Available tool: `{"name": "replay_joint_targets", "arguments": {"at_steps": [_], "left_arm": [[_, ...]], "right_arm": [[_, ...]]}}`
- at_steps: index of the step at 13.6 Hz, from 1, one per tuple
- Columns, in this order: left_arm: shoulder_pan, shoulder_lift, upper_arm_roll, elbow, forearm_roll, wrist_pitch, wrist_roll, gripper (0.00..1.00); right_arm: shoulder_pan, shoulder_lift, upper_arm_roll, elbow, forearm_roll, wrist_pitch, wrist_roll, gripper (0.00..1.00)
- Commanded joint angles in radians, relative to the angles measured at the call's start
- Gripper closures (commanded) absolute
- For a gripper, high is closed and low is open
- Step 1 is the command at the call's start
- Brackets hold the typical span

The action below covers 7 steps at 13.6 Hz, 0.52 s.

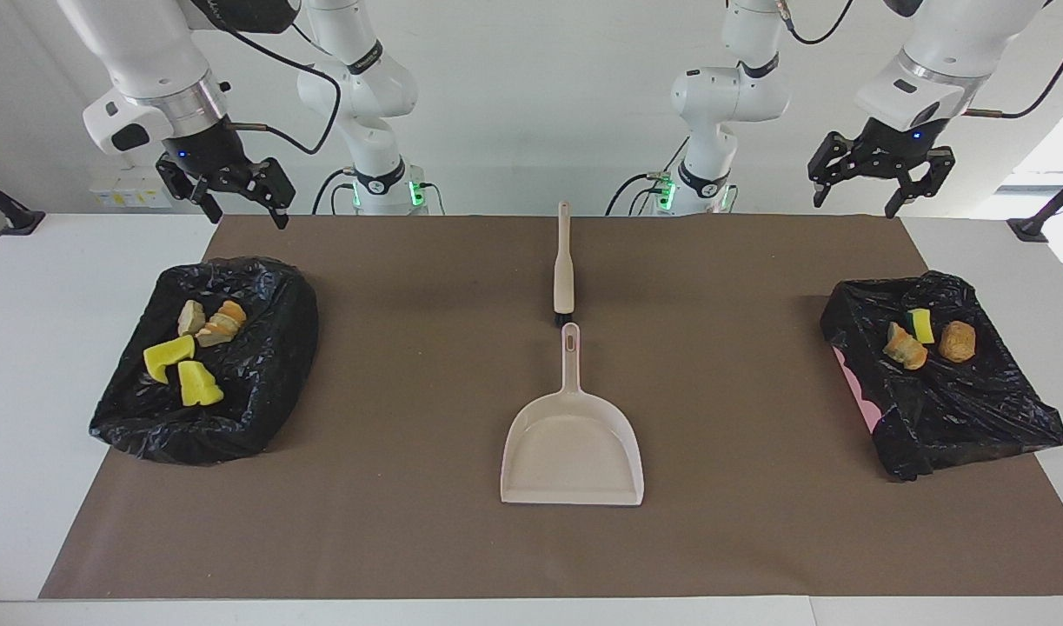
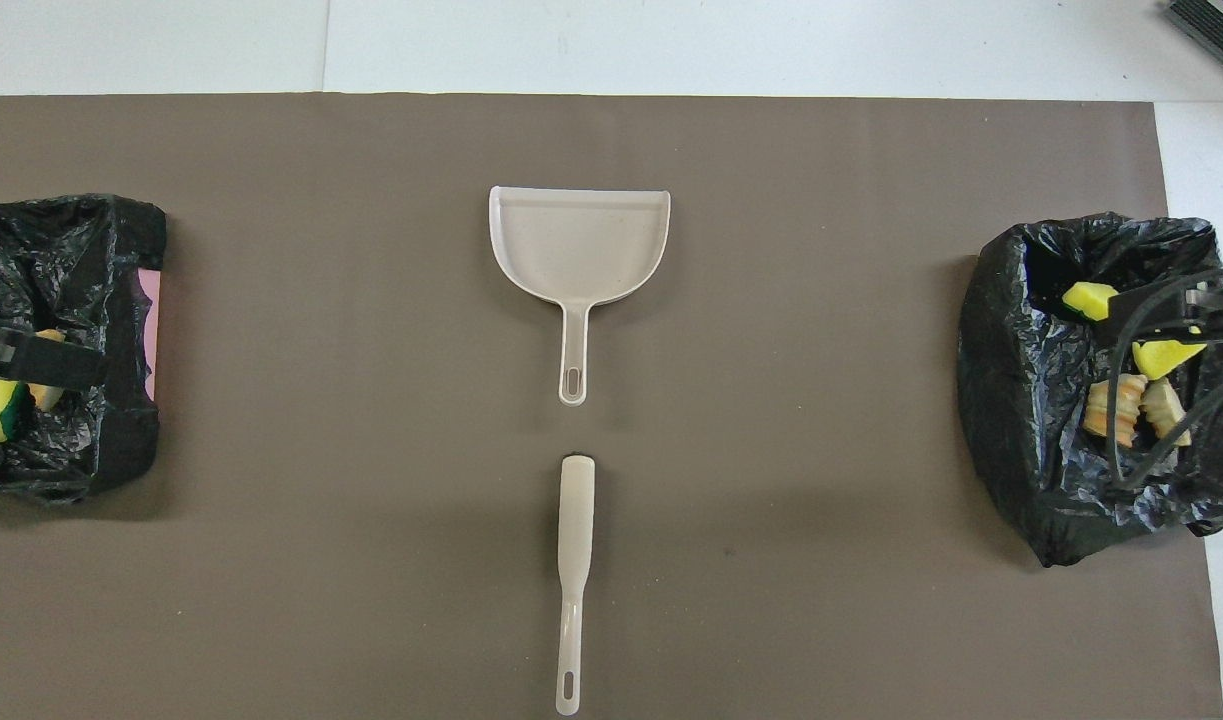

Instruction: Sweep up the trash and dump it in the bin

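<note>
A brown mat [image 1: 427, 365] covers the middle of a white table [image 1: 53, 287], with a pale wall at the robots' end.

Up at that end both grippers hang in the air with their jaws spread and nothing in them: the right gripper [image 1: 235, 196] over the mat's corner at about eleven o'clock from the table's centre in the facing view, the left gripper [image 1: 879, 178] near the corner at about one o'clock.

Nearest the robots on the mat lies the brush [image 1: 563, 261], its handle pointing toward them. Farther out, just beside the brush's tip, sits the dustpan [image 1: 572, 452], its mouth facing away from the robots.

The trash is already in two black-lined bins. The bin [image 1: 262, 348] toward the right arm's end, at nine o'clock, holds yellow sponge chunks [image 1: 182, 369] and tan lumps [image 1: 211, 322]. The other bin [image 1: 974, 409], at three o'clock, holds a green-and-yellow sponge bit [image 1: 920, 325] and brown lumps [image 1: 955, 341].
</note>
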Motion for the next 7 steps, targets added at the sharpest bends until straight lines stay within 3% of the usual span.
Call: {"name": "replay_joint_targets", "arguments": {"at_steps": [1, 7], "left_arm": [[0.031, 0.004, -0.019, 0.017, -0.016, -0.026, -0.032, 0.0], [0.033, 0.001, -0.019, 0.012, -0.016, -0.027, -0.054, 0.0]], "right_arm": [[-0.005, 0.005, 0.003, 0.014, 0.014, -0.013, 0.012, 0.0], [-0.005, 0.005, 0.003, 0.014, 0.014, -0.013, 0.012, 0.0]]}}
